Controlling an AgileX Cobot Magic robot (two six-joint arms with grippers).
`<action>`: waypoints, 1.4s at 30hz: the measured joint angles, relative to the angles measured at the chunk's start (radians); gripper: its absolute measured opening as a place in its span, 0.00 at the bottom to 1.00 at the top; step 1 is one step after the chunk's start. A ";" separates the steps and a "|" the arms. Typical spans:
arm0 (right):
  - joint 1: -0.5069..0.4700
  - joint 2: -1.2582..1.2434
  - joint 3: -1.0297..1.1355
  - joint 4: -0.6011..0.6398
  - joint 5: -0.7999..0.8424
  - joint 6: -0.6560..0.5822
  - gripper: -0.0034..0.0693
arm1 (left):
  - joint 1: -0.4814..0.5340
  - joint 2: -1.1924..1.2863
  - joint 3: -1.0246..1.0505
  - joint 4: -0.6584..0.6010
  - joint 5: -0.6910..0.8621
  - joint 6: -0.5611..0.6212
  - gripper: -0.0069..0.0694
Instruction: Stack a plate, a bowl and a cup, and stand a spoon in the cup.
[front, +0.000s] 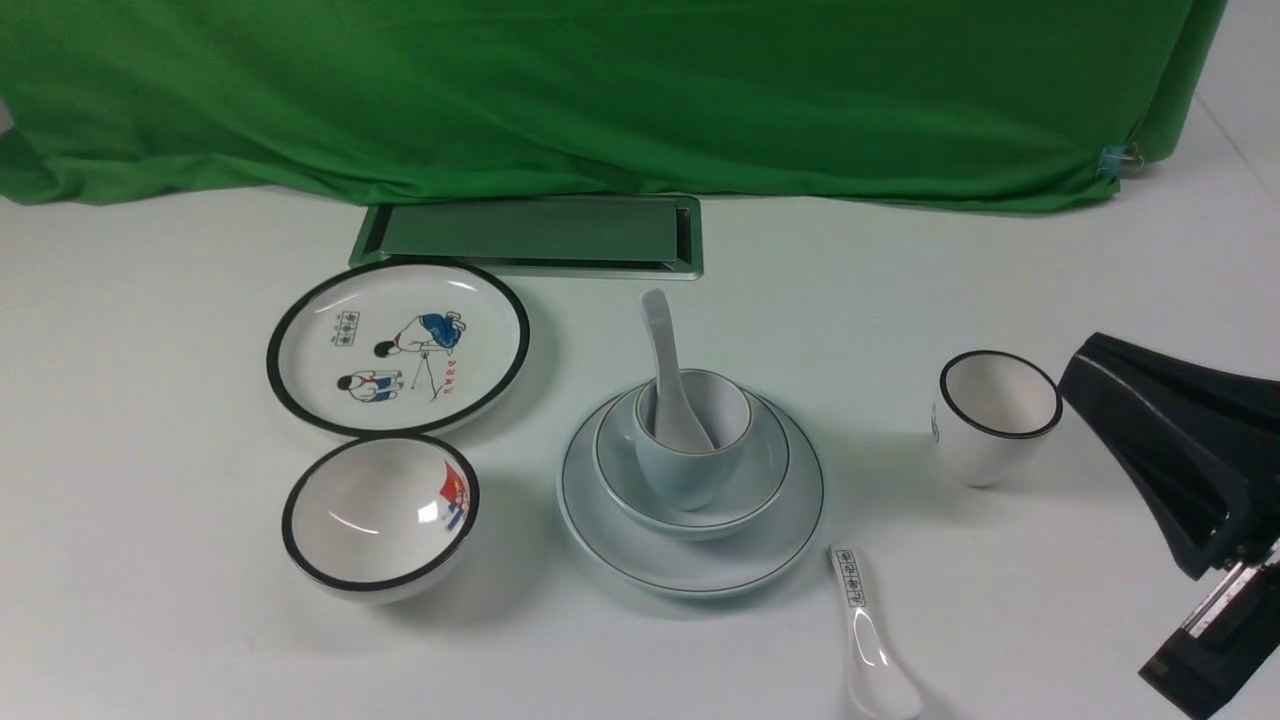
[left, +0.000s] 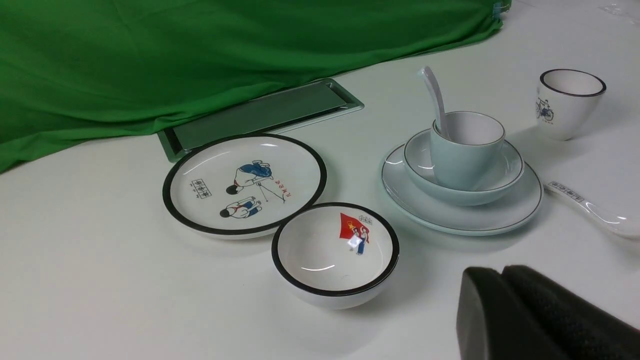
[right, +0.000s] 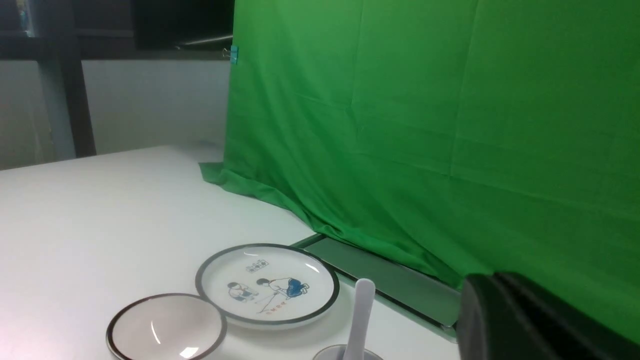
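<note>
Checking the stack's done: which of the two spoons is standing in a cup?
The plain white spoon, in the pale blue cup; the printed-handle spoon lies flat on the table.

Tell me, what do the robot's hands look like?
The right gripper has black, slightly shiny, wedge-shaped fingers, and a silvery strip runs along the black block behind them. The left gripper has thick black fingers with rounded tips and a grainy, foam-like surface. No cables show.

Right arm (front: 1200, 500) raised at the right side, jaws together, empty
</note>
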 joint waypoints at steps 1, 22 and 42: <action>0.000 0.000 0.000 0.000 0.000 0.000 0.10 | 0.000 0.000 0.000 0.000 0.000 0.000 0.05; 0.000 -0.059 0.143 0.002 -0.095 0.012 0.06 | 0.000 0.000 0.000 0.000 0.000 -0.001 0.05; -0.055 -0.451 0.406 0.290 -0.281 -0.237 0.06 | 0.000 0.000 0.000 0.000 0.000 -0.001 0.05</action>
